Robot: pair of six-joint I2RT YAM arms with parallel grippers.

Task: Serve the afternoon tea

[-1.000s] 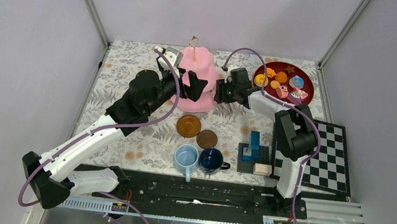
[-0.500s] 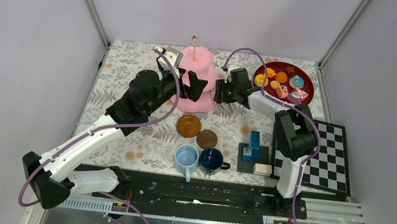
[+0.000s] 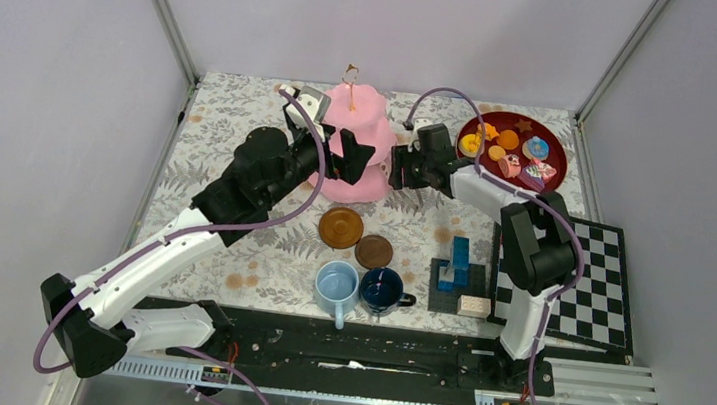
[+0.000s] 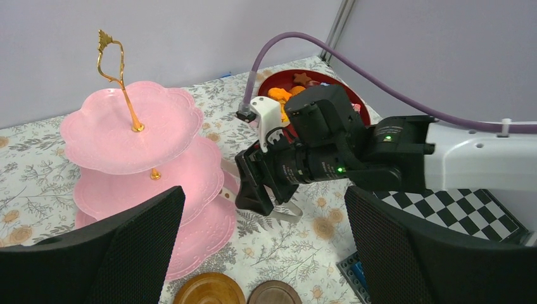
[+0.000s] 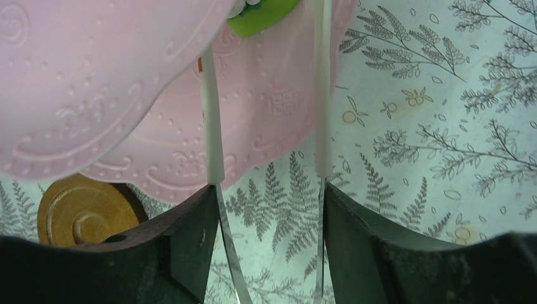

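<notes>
Spread as wide as they go, the left gripper's point(image 3: 347, 156) two broad black pads point(image 4: 107, 253), woven like mesh, held nothing; they hung just at the near-left flank of the pink three-tier stand point(image 3: 363, 123). That stand stood at the far middle of the fern-printed cloth point(image 3: 239, 150). Its plates were glossy, scalloped and embossed, and a thin gold loop point(image 4: 111, 57) ran up through them.

Just right of it, the right gripper point(image 3: 396, 166) reached in low at the bottom tier. Its thin white fingers point(image 5: 212, 126) stood parted, with a small green pastry point(image 5: 263, 16) lying on a pink tier between their far ends. I couldn't tell if either finger touched it.

Nearer, two round wooden-brown saucers point(image 3: 341, 227) sat close together, the right one point(image 3: 373, 251) darker. Nearer still, a light-blue mug point(image 3: 337, 286) and a dark-blue mug point(image 3: 381, 289) touched sides.

At the far right, a dark-red round plate point(image 3: 559, 148) held the little colourful pastries point(image 3: 508, 139). Near right stood a blue block stack point(image 3: 455, 265) beside a black-and-white chequered board point(image 3: 592, 287).
</notes>
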